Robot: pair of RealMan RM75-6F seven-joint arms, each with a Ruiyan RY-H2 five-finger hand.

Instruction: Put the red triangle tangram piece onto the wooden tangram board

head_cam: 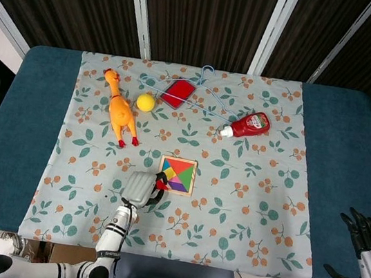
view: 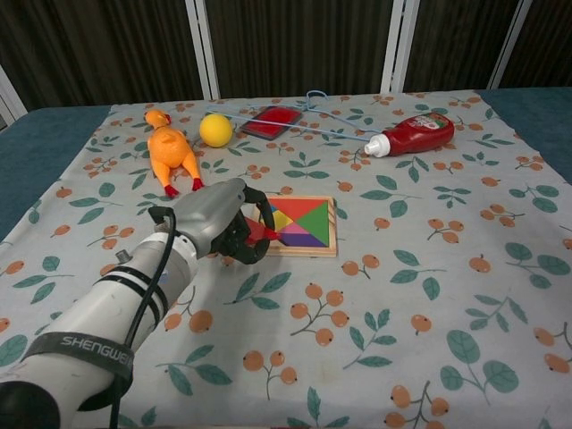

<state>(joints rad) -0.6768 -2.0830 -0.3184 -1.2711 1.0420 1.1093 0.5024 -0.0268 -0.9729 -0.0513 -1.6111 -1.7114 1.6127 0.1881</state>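
My left hand (view: 222, 225) pinches the red triangle tangram piece (view: 261, 233) at its fingertips. In the chest view the piece hangs over the left edge of the wooden tangram board (view: 315, 248), which holds several coloured pieces. The head view shows the same left hand (head_cam: 140, 187) with the red triangle tangram piece (head_cam: 162, 184) at the wooden tangram board's (head_cam: 190, 179) lower left corner. My right hand (head_cam: 366, 237) hovers far off at the table's front right edge, fingers spread, holding nothing.
An orange rubber chicken (head_cam: 120, 109), a yellow ball (head_cam: 146, 102), a red flat item (head_cam: 176, 93) under a blue hanger (head_cam: 210, 90) and a ketchup bottle (head_cam: 249, 125) lie on the far half of the floral cloth (head_cam: 253, 198).
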